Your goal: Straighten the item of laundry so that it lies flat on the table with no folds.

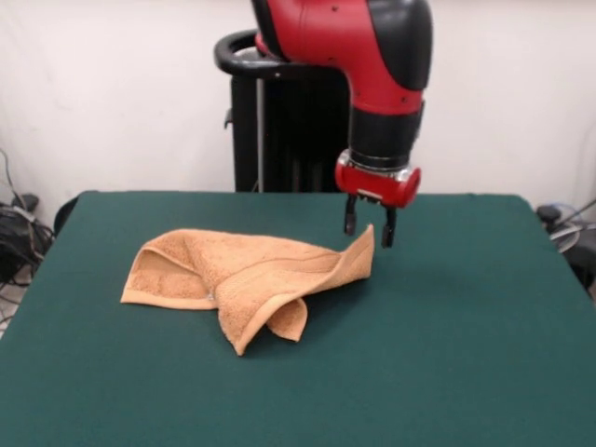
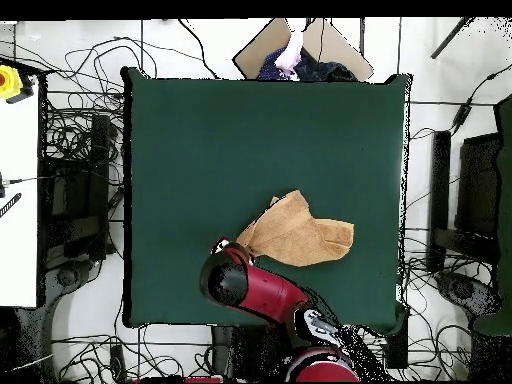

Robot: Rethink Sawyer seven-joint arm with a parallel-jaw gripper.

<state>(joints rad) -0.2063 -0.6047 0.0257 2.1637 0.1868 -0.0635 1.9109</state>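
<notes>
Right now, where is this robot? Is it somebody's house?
Probably not a house; it looks like a robot lab. A red arm's gripper hangs over a peach towel on a green table, with tangled cables on the floor around it.

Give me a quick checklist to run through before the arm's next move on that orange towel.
1. Towel flat: not ok, it lies bunched and folded over itself.
2. Corner at the gripper: ok, one corner stands up between the jaws.
3. Jaws closed on it: cannot tell, they look spread.
4. Bare table to spread onto: ok, green top shows all round.
5. Towel fully on the table: ok in the overhead view.
6. Person at the table's edge: not ok, check before moving.
</notes>
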